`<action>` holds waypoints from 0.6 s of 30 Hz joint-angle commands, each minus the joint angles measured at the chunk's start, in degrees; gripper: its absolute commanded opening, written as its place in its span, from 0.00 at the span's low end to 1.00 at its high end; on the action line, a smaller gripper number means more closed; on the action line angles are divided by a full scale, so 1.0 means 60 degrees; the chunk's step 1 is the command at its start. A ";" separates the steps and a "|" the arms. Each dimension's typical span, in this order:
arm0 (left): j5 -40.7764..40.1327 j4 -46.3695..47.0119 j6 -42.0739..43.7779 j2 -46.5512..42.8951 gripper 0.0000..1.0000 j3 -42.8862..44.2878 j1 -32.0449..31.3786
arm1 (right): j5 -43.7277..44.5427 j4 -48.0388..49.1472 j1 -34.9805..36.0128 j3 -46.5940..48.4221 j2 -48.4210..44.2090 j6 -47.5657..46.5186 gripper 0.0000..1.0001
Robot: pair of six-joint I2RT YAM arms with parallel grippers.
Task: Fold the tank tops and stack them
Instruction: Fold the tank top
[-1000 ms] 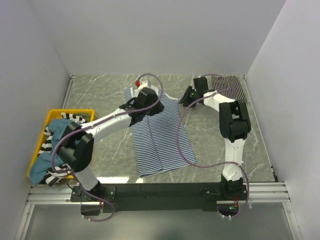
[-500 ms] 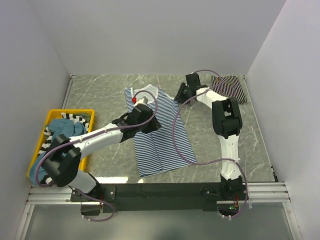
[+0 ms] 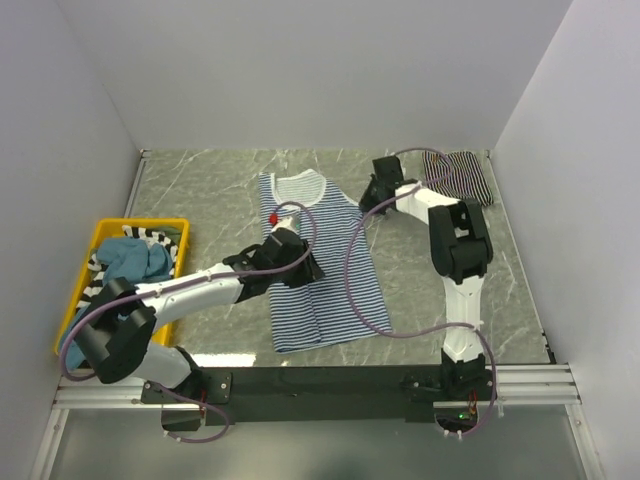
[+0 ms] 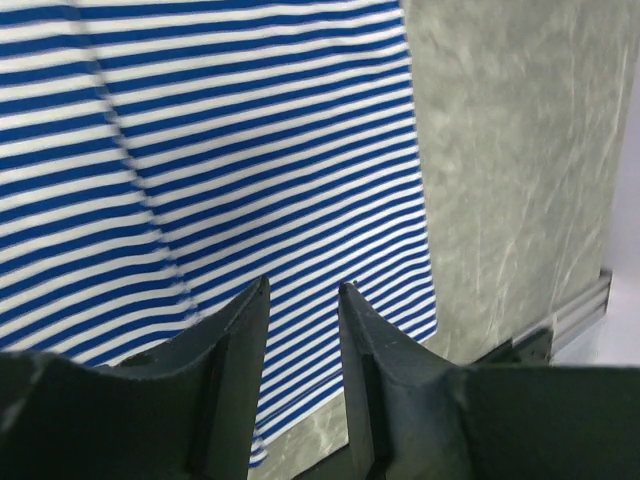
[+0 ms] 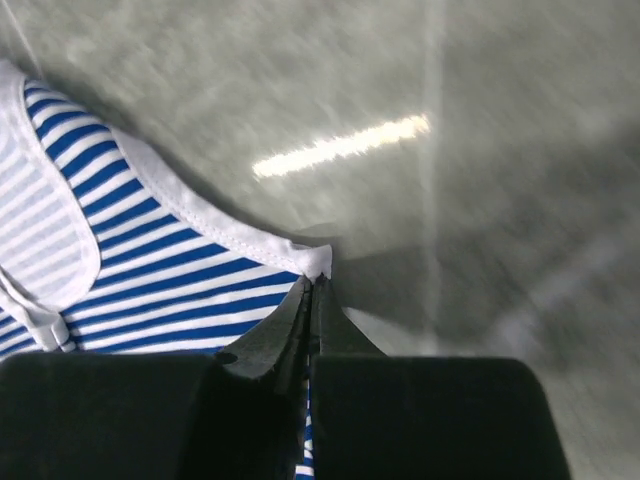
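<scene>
The blue-and-white tank top [image 3: 335,290] lies spread flat mid-bench, neck toward 12 o'clock. The right hand [image 5: 312,284] is pinched closed on its white-trimmed strap corner at 1 o'clock. The left hand [image 4: 303,292] hangs over the striped cloth near the middle, jaws parted, gripping nothing. A folded dark-striped tank top [image 3: 462,175] sits at 2 o'clock, and a yellow basket [image 3: 140,224] of clothes sits at 9 o'clock.

place: robot test cell | evidence: plain white walls [image 3: 300,70] boxing marble-look table [image 3: 200,190], aluminium rail [image 3: 540,382]
</scene>
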 commanded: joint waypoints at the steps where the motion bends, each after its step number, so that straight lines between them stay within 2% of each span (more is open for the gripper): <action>1: 0.0731 0.0692 0.0970 0.0299 0.40 0.0609 -0.0771 | 0.0831 0.0100 -0.0207 -0.1844 -0.1052 0.0283 0.00; 10: 0.0425 0.1615 0.1238 0.1325 0.43 0.1137 -0.3218 | -0.0384 0.1932 -0.0646 -0.5304 -0.3221 0.0928 0.00; 11: 0.0425 0.1485 0.1238 0.1412 0.43 0.1195 -0.3395 | -0.0487 0.2021 -0.0705 -0.5453 -0.3426 0.0972 0.00; 15: -0.1021 0.0929 0.1092 0.1911 0.44 0.1635 -0.4260 | -0.1100 0.2242 -0.1187 -0.5689 -0.3574 0.0899 0.00; 18: -0.1391 0.0809 0.0770 0.2175 0.45 0.1636 -0.4685 | -0.1904 0.2680 -0.1364 -0.5704 -0.3589 0.0870 0.00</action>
